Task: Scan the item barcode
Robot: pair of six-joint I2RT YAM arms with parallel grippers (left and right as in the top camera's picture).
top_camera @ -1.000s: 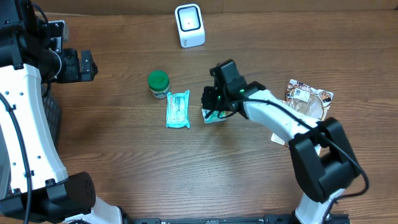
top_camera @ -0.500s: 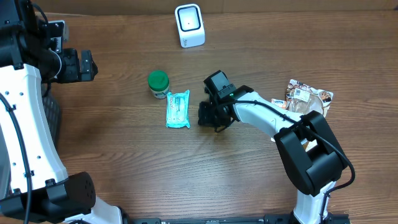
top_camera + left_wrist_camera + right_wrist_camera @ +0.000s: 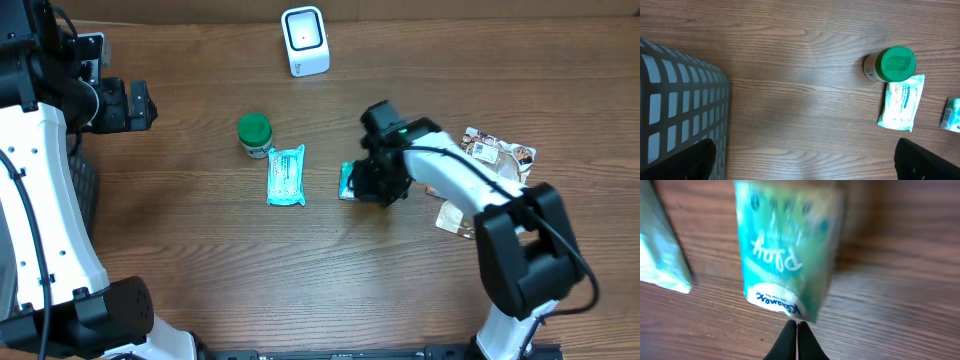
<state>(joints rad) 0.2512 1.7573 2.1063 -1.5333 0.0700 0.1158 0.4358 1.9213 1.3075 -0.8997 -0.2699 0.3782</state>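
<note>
Two-fingered right gripper [image 3: 796,332] pinched together, empty, just beside tissue pack [image 3: 787,250]; left gripper [image 3: 802,155] spread wide apart near left edge of table [image 3: 200,260].

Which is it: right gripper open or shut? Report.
Shut. The right gripper shows its fingertips pressed together with nothing between; the tissue pack lies just beyond them.

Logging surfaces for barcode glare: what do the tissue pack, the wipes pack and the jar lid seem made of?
Tissue pack: probably thin printed plastic film; soft rounded edges, though blurred.
Wipes pack: soft plastic film; wrinkles, crimped ends.
Jar lid: likely hard green plastic; smooth moulded top.
</note>
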